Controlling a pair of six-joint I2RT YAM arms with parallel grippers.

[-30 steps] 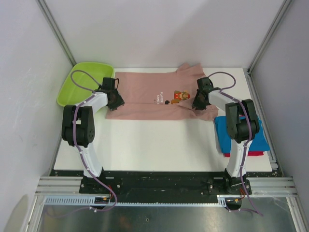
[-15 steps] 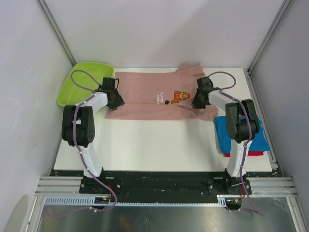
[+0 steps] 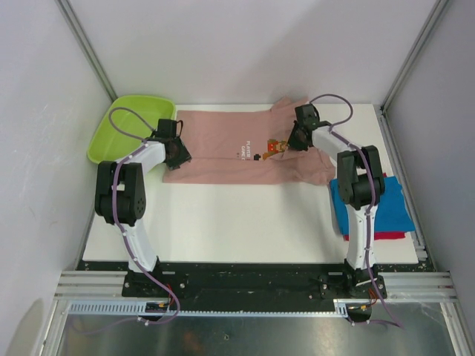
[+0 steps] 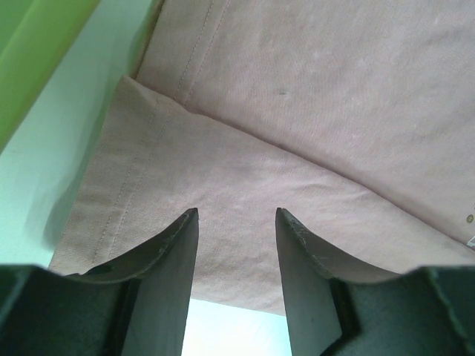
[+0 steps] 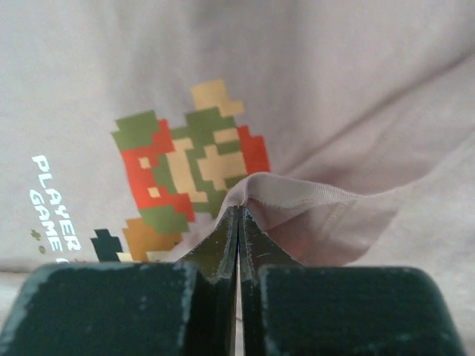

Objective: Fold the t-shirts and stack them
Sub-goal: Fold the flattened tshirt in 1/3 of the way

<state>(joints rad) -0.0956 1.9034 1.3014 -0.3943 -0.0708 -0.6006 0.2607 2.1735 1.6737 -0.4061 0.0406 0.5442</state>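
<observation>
The dusty pink t-shirt (image 3: pixel 223 144) lies spread at the back of the table, print up. My left gripper (image 3: pixel 177 153) is open, low over its near left corner (image 4: pixel 223 245), with both fingers above the cloth. My right gripper (image 3: pixel 294 140) is shut on a raised fold of the pink shirt's edge (image 5: pixel 297 194), right beside the pixel print (image 5: pixel 189 167) and white text (image 5: pixel 56 204). The folded blue t-shirt (image 3: pixel 371 204) lies on the red one (image 3: pixel 382 236) at the right edge.
A lime-green tub (image 3: pixel 130 126) stands at the back left, and its rim shows in the left wrist view (image 4: pixel 37 52). White table (image 3: pixel 245 222) lies in front of the shirt. Metal frame posts and grey walls close in both sides.
My right gripper has moved back and left with the pinched cloth, now beside the print. The right arm has swung a little left, still over the blue shirt. The left gripper has not moved.
</observation>
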